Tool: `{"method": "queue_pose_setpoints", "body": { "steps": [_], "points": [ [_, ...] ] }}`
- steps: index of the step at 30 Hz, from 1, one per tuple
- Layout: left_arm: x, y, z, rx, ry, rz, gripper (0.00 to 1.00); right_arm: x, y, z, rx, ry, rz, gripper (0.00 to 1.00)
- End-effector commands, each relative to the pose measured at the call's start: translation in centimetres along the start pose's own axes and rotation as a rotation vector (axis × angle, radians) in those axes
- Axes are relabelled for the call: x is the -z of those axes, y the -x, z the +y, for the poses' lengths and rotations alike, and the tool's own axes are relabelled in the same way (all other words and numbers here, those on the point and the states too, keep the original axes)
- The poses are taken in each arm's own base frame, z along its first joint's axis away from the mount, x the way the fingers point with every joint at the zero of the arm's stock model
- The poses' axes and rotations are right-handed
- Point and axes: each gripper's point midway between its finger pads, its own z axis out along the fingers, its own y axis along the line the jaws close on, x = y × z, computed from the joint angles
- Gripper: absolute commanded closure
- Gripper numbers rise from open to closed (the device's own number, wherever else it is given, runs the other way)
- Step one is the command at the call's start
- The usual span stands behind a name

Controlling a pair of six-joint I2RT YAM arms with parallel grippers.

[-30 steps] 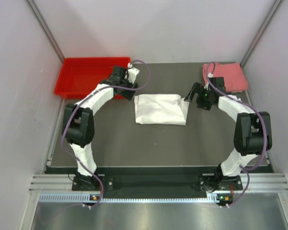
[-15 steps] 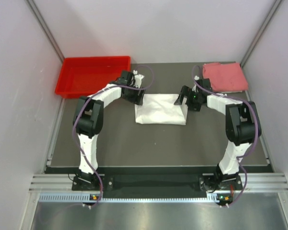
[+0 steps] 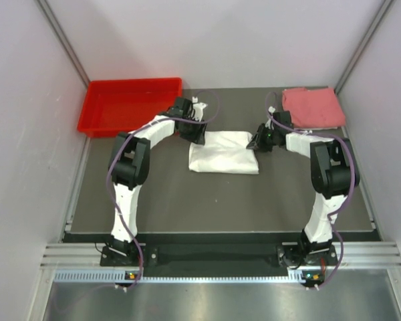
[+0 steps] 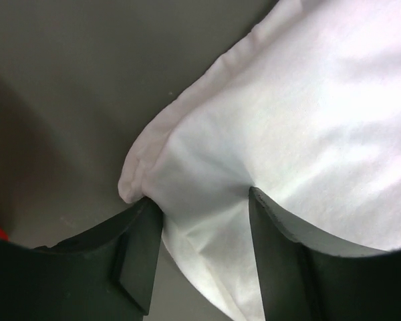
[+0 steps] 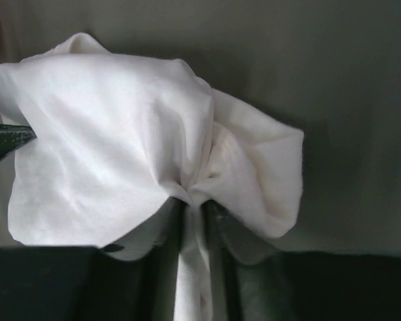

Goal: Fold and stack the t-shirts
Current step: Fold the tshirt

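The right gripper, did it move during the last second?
Yes. The right gripper moved left, away from the pink shirt, onto the white shirt.

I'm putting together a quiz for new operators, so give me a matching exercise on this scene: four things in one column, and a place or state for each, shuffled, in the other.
Column one
1. white t-shirt
2. pink t-shirt
3. red bin
4. right gripper

Column two
A. far left corner of the table
B. shut on a bunch of white cloth
C. folded, at the far right corner
D. centre of the table

Pairs: 1-D, 2-C, 3-A, 4-B
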Motion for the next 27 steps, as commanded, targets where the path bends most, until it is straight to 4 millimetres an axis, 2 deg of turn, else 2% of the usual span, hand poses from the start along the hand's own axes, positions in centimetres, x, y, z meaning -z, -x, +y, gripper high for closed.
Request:
{"method": "queue_pose_setpoints", "body": {
  "steps": [1,3,5,7,8,12,13,14,15,17,18,19,22,24,27],
  "points": [
    [0.0,2.5,-1.6,-0.011,-0.061,-0.057,0.43,0.1,2.1,2.2,0.048,0.072,-0.051,0.84],
    [-0.2,2.4,-1.3,-0.012,-0.046,-0.053,0.44,0.2,2.6,2.4,0.057,0.077,-0.054,0.93],
    [-0.4,2.6,-0.8,-0.020,-0.028,-0.057,0.44,0.2,3.0,2.2,0.067,0.072,-0.053,0.94],
    [-0.5,3.3,-0.9,-0.024,-0.031,-0.070,0.49,0.0,3.6,2.1,0.072,0.069,-0.062,0.96],
    [-0.9,3.3,-0.9,-0.022,-0.036,-0.067,0.57,-0.1,3.8,1.9,0.074,0.069,-0.064,0.96],
    [-1.8,3.7,-0.3,-0.011,-0.027,-0.070,0.67,-0.9,5.0,1.7,0.091,0.063,-0.080,0.96],
    [-2.2,3.9,-0.2,-0.014,-0.025,-0.071,0.70,-1.4,5.0,1.2,0.091,0.053,-0.074,0.92],
    [-2.2,4.0,-0.1,-0.012,-0.022,-0.071,0.73,-1.6,4.9,0.8,0.089,0.038,-0.067,0.85],
    [-2.3,4.2,0.0,-0.014,-0.014,-0.075,0.76,-1.7,5.5,0.8,0.096,0.035,-0.073,0.48],
    [-2.5,4.7,0.2,-0.027,-0.008,-0.083,0.79,-2.2,5.2,0.2,0.093,0.019,-0.056,0.34],
    [-2.5,4.8,0.4,-0.026,-0.004,-0.085,0.90,-2.2,5.3,0.0,0.087,0.017,-0.060,0.20],
    [-2.6,4.6,0.5,-0.027,0.002,-0.080,0.92,-2.1,5.4,0.1,0.085,0.018,-0.068,0.01],
    [-2.7,4.0,0.2,-0.029,-0.010,-0.069,0.92,-2.4,6.2,0.1,0.065,0.020,-0.101,0.00],
    [-2.6,3.9,0.2,-0.026,-0.011,-0.072,0.92,-2.8,6.5,0.5,0.053,0.031,-0.098,0.00],
    [-2.4,4.2,-0.1,-0.036,-0.025,-0.081,0.92,-3.8,6.5,-0.1,0.041,0.015,-0.100,0.00]
  ]
}}
